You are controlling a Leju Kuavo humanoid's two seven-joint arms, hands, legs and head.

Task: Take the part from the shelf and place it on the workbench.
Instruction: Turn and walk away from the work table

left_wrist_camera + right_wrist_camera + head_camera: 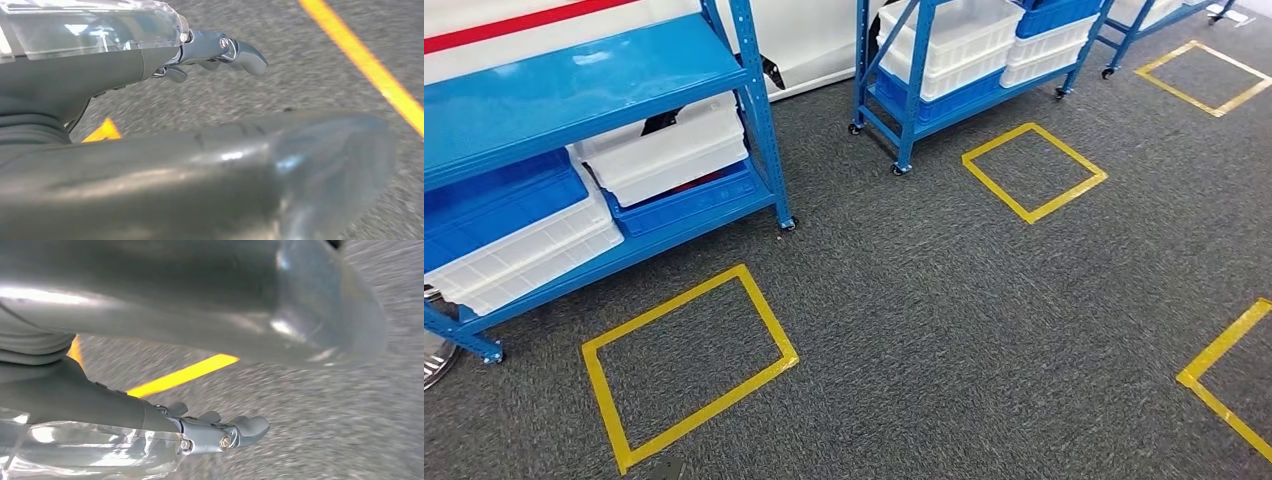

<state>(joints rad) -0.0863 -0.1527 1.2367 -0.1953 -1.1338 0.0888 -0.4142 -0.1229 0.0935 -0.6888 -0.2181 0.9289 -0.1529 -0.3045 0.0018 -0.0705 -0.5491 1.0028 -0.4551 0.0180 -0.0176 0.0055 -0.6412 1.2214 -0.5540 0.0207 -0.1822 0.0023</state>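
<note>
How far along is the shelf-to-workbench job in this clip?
Nothing looks done yet. The left robot hand and right robot hand hang over grey carpet with fingers apart, holding nothing. The blue shelf with white bins stands ahead to the left, beyond a yellow floor square. Reaching the shelf, picking the part and carrying it to the workbench are all left.

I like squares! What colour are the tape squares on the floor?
Yellow tape squares on grey carpet, best in the head view.
</note>
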